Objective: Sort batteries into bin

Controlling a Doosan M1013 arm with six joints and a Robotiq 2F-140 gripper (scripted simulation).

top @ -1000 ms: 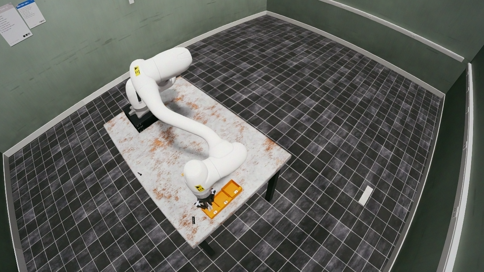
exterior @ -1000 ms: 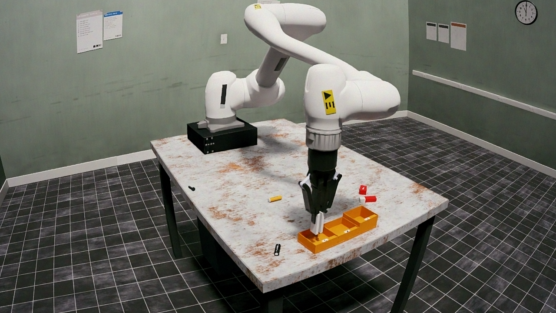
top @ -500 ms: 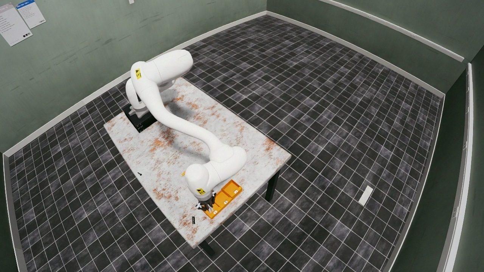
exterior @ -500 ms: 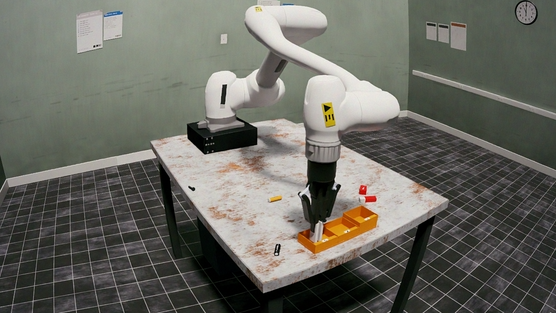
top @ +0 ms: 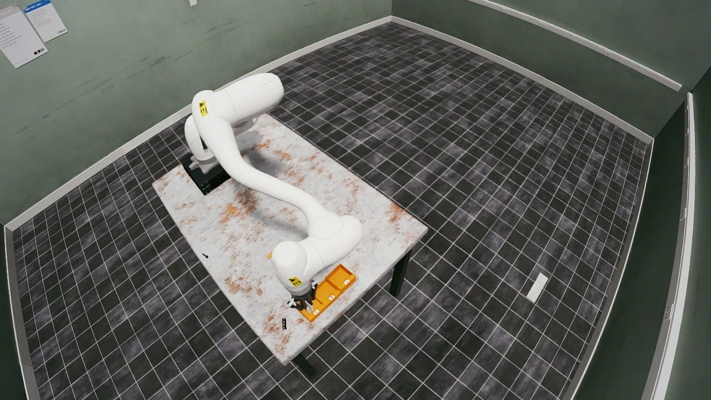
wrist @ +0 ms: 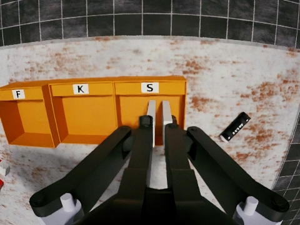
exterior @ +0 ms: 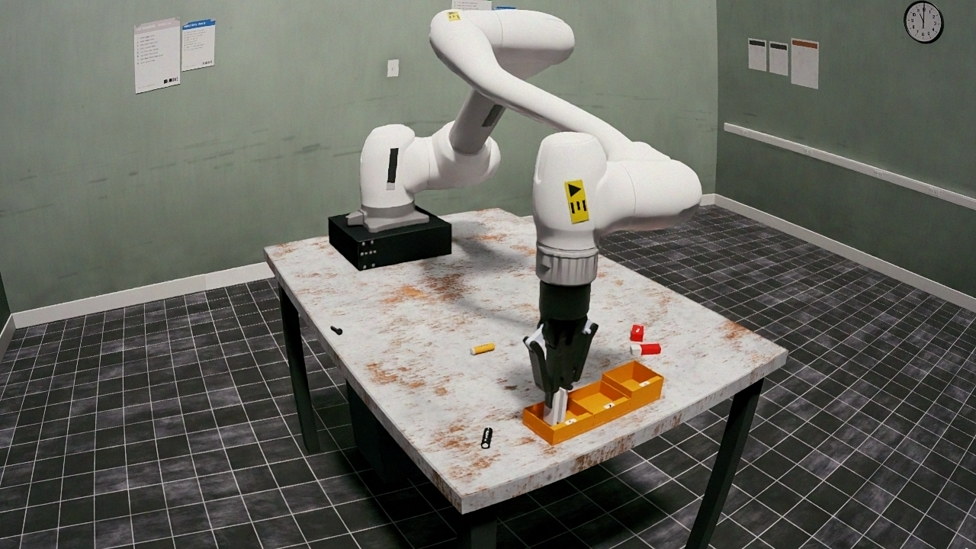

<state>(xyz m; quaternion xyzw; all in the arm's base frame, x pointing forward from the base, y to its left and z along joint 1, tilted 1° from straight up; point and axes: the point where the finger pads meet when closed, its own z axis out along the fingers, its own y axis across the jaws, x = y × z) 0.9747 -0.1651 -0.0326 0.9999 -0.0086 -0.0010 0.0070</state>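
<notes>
An orange tray of three bins (top: 344, 272) (exterior: 644, 394) (wrist: 67, 89), marked F, K and S, lies near the table's front edge. My gripper (top: 301, 304) (exterior: 556, 409) (wrist: 159, 110) points straight down with its white fingertips inside the S bin (wrist: 129, 109) (exterior: 546, 426). The fingers are shut to a narrow slit, and I see nothing between them. A black battery (top: 284, 323) (exterior: 486, 438) (wrist: 235, 126) lies on the table beside the S end of the tray. A yellow battery (exterior: 482, 348) lies further back. Two red-and-white batteries (exterior: 637, 332) (exterior: 646, 348) lie behind the tray.
A tiny black thing (top: 204, 255) (exterior: 335, 329) lies near the table's left edge. The arm's black base box (exterior: 389, 240) stands at the far end. The tray sits close to the table's front edge (wrist: 167, 39).
</notes>
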